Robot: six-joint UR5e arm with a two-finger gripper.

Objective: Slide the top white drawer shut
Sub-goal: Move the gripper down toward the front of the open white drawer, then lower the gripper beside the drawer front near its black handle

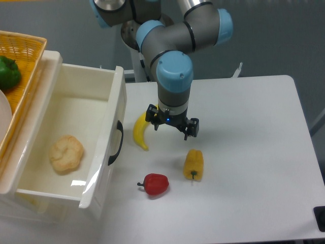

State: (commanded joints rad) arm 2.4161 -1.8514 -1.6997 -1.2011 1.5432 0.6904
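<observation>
The top white drawer point(76, 142) is standing pulled well out at the left of the frame, its curved black handle point(117, 143) facing right toward the middle of the white table point(254, 152). Inside it, a pale round bread roll point(66, 154) is lying on the drawer floor, toward the lower left of the box. At the upper left, a woven basket point(23, 51) is sitting just behind the drawer's far wall, holding something green point(8, 72) — only partly in view.

The gripper point(171, 127) is hanging in the centre of the frame, pointing down over the table, its two fingers spread apart and gripping nothing. A yellow banana point(139, 133) is lying between the drawer front and the gripper, near the handle. Lower down, a yellow pepper point(193, 163) is resting just below the gripper, and a red pepper point(155, 184) is lying to its left — both well clear of the drawer front.
</observation>
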